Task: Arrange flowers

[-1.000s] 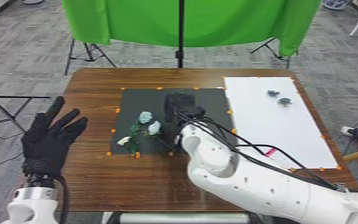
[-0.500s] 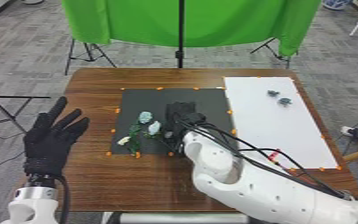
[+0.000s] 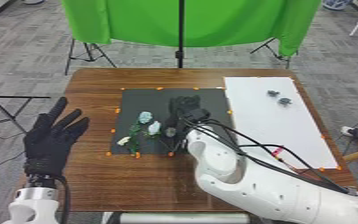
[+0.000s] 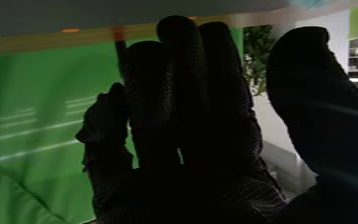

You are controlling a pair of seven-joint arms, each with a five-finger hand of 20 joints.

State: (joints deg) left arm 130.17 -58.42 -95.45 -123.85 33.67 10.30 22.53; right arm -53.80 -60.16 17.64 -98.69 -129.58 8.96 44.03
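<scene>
Right now my right hand (image 3: 184,106) is open over the black mat (image 3: 149,102), between its middle and its right edge, its fingers (image 4: 189,75) straight and my thumb (image 4: 300,65) held apart from them. Just to its left are two pale blue flowers (image 3: 145,117), one nearer the mat's near edge than the other. To the left of them, toward the near left corner, is a white flower (image 3: 123,141), with green stems (image 3: 133,145) beside it. Orange markers (image 3: 159,88) run along the mat's edges. To the right of the mat is a white sheet (image 3: 255,115), where two small blue-grey flowers (image 3: 285,101) sit near each other toward the far right corner. Over the left edge of the brown table (image 3: 113,180), my left hand (image 3: 47,145) is open too, fingers spread. Past the far edge hangs a green cloth (image 3: 131,25).
</scene>
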